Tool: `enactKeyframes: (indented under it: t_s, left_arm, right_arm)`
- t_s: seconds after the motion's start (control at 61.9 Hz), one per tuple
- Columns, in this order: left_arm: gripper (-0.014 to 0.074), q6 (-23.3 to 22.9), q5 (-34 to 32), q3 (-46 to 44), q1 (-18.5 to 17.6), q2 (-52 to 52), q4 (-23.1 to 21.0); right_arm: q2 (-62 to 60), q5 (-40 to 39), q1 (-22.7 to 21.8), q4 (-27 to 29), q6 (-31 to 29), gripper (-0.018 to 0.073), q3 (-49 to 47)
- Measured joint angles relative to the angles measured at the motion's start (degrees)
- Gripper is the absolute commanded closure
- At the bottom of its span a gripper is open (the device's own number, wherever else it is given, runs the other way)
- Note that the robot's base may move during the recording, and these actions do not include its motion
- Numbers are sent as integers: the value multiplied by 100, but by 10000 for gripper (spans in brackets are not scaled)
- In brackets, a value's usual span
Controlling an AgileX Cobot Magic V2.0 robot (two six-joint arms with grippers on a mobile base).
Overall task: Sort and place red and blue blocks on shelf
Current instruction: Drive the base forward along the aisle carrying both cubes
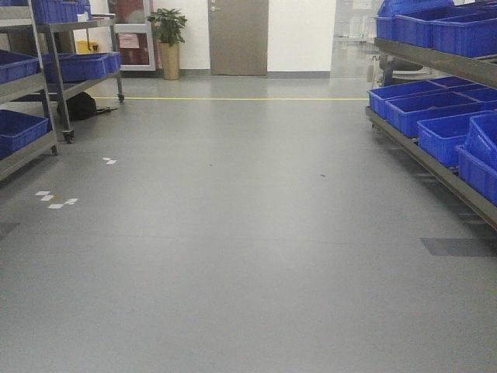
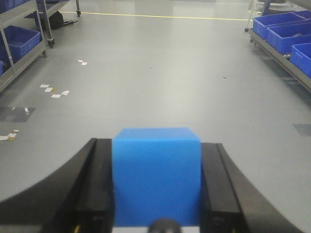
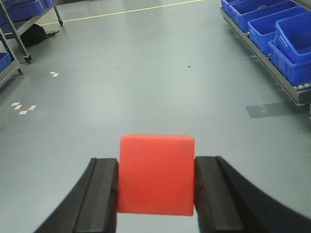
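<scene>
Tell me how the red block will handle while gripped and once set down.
The red block is probably rigid: its edges look straight between the fingers of the right gripper. Its matte faces likely resist slipping, though it seems light, perhaps foam. Flat-sided, it should sit still, not roll, once set down.

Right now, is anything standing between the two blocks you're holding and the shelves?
Nothing visible does. The left fingers hold the blue block, the right fingers the red block. Open grey floor runs to the shelves, bearing only small white tape bits.
</scene>
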Motion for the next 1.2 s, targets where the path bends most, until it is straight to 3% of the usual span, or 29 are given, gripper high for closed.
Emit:
enactKeyframes:
  t_s: [1.196]
  left_arm:
    - [470, 0, 0, 0, 0, 0, 0]
  right_arm:
    - [0, 0, 0, 0, 0, 501, 0]
